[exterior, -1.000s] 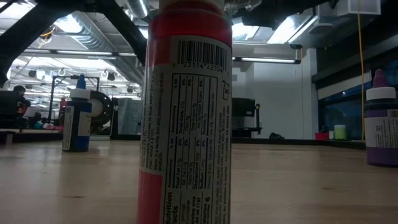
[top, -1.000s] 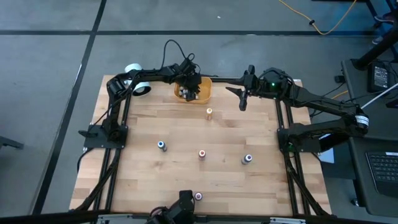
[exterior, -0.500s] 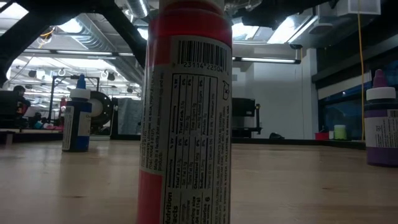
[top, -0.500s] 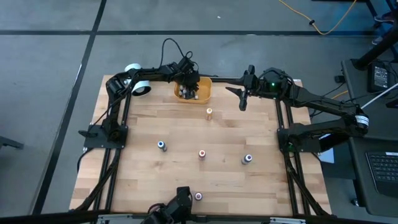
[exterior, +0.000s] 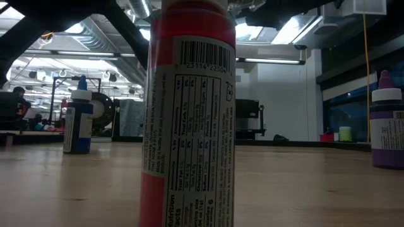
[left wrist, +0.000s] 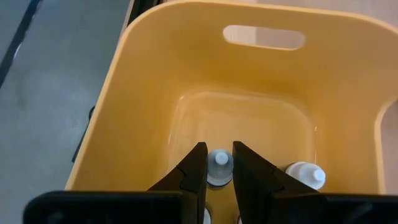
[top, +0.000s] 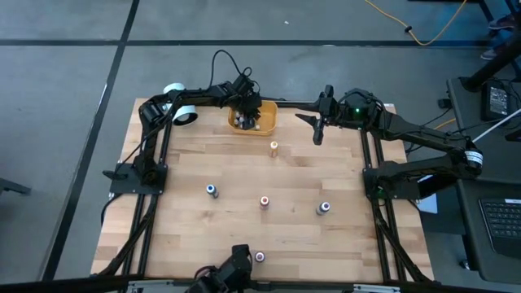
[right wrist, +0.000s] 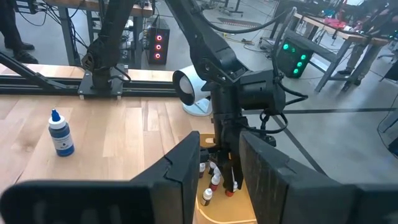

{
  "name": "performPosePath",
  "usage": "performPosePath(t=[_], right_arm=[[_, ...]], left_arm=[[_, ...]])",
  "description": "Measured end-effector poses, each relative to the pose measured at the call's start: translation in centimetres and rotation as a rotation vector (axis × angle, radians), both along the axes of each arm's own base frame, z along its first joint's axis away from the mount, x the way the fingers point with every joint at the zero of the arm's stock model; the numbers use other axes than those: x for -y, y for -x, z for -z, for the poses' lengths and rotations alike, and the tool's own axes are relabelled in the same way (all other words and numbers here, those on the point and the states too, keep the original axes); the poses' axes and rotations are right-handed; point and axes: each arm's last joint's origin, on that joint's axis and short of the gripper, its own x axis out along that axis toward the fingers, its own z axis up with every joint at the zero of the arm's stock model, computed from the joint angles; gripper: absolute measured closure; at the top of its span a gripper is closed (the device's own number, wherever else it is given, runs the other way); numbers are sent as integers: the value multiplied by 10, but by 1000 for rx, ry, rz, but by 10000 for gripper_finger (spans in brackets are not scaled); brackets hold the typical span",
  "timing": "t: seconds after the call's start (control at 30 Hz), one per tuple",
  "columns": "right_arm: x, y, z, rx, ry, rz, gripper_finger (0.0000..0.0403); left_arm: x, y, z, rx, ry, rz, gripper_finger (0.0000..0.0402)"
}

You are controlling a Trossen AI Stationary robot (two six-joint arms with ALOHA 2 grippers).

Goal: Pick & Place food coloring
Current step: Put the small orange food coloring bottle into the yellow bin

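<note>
While the left gripper [left wrist: 216, 167] hangs down inside the yellow bin [top: 264, 120], its fingers pinch a small white-capped bottle [left wrist: 219, 165], with another white-capped bottle [left wrist: 306, 175] standing just beside it on the bin floor. Right gripper [top: 317, 129] hovers beside the bin, fingers apart, holding nothing. Five more bottles stand on the table [top: 187, 224] away from the bin, an orange one [top: 273, 147] nearest it.

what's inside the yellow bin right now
The left pincer reaches into the yellow bin, closed on a white-capped dropper bottle. Another white-capped bottle stands beside it. The pincer body covers the near floor, so any other bottles there cannot be counted.
</note>
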Motion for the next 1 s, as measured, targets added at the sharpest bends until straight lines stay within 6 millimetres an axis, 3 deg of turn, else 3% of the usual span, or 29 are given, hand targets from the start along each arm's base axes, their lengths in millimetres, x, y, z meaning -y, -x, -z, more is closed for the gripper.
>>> performPosePath(t=[0.63, 1.0], right_arm=[[0, 0, 0, 0, 0, -1, 287], [0, 0, 0, -1, 0, -1, 287]], left_arm=[[-1, 0, 10, -19, 21, -1, 349], [1, 3, 12, -52, 59, -18, 302]])
